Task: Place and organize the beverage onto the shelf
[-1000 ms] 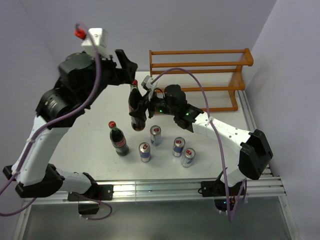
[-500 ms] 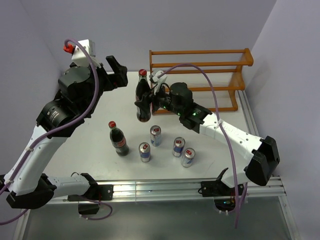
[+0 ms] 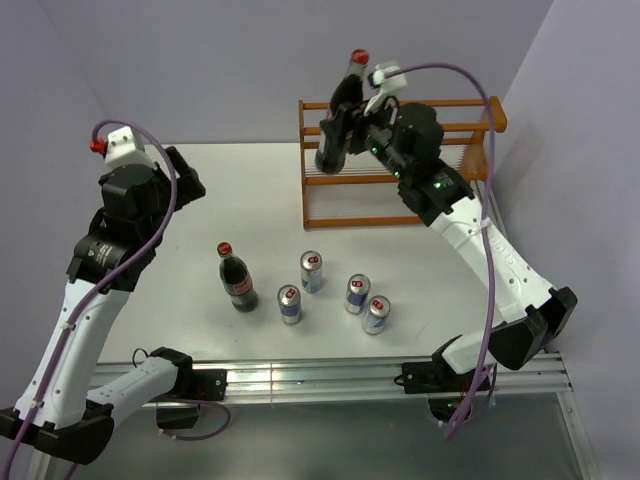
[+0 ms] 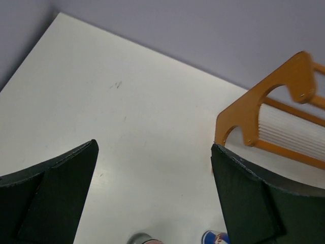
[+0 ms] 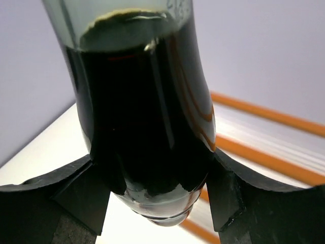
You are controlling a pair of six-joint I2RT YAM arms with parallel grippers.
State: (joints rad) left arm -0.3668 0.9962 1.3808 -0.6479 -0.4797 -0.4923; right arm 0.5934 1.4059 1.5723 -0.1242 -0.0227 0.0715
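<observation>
Above the left end of the shelf (image 3: 385,221), the right gripper (image 3: 340,140) clamps 1 cola bottle (image 3: 341,105), not yet shelved, while the left gripper (image 4: 153,152) gapes wide and empty; the other bottle (image 3: 236,275) and 4 cans (image 3: 312,270) wait on the table (image 3: 230,200)

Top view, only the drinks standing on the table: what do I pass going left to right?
standing bottle → near-left can → far can → mid-right can → rightmost can. The held bottle is in the air, so it is not counted.
</observation>
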